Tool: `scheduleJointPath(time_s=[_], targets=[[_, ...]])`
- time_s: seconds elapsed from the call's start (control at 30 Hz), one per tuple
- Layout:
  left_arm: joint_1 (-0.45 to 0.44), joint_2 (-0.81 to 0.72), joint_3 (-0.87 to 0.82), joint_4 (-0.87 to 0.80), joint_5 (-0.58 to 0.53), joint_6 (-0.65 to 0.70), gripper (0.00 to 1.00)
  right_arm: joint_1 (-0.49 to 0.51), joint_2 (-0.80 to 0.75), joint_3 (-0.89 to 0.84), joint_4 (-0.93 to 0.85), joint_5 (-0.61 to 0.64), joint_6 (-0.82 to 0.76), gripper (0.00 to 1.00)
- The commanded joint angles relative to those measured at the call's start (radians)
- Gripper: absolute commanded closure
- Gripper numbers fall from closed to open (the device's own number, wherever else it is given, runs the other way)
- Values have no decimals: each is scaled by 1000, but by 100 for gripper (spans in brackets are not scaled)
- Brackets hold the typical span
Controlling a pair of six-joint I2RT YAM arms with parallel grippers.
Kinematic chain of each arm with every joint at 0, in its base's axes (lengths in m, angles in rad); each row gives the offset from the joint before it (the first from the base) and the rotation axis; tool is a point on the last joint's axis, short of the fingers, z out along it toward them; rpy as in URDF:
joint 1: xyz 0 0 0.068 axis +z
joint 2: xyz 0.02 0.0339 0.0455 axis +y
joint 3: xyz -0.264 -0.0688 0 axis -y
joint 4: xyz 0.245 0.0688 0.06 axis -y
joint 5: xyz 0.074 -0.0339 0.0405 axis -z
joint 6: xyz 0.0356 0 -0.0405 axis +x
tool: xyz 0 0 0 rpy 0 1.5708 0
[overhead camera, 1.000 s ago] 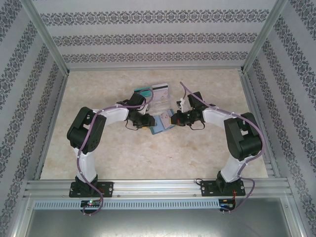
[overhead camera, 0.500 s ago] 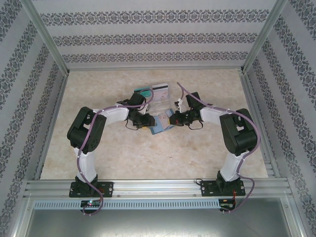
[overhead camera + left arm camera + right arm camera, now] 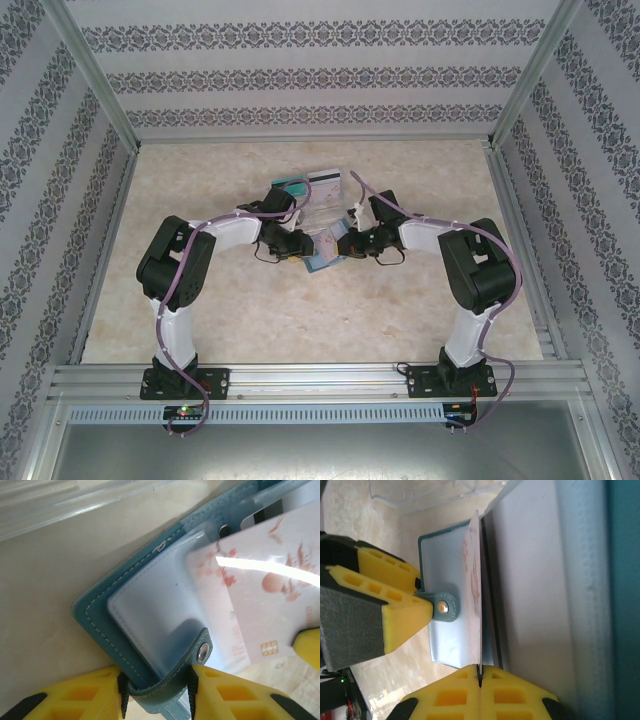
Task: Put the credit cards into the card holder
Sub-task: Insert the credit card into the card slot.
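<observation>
Yellow foam fingers [image 3: 85, 700] of the left gripper [image 3: 156, 689] pinch the edge of the teal-blue, stitched folding card holder [image 3: 145, 610] right beside its clasp tab [image 3: 200, 647]. You see the right gripper [image 3: 480, 672] closed tight on a pale, pink-printed plastic credit card [image 3: 476, 580], whose free end lies over the open holder's inner pockets. The holder lies mid-desk, just on the near side of the clear plastic trays [image 3: 322, 212].

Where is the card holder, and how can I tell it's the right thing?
Look at the middle of the beige table. The card holder lies open there, its edge pinched by the left gripper, next to the clear trays. It is teal-blue and stitched, with a metal snap tab, while the trays are see-through.
</observation>
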Motion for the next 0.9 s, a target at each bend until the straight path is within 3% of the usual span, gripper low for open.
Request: scheduleJointPath(time_s=[0.0,0.23,0.6,0.87], targets=[[2,46,5,-7,-40,19,62,13,5,-31,-13,21,7,100],[2,41,-4,-5,-42,19,63,-33,10,-22,-72,-24,-27,100],[3,32,-13,7,-39,7,66,87,75,50,13,46,59,100],[2,25,-20,6,-42,5,67,77,57,12,41,90,80,100]])
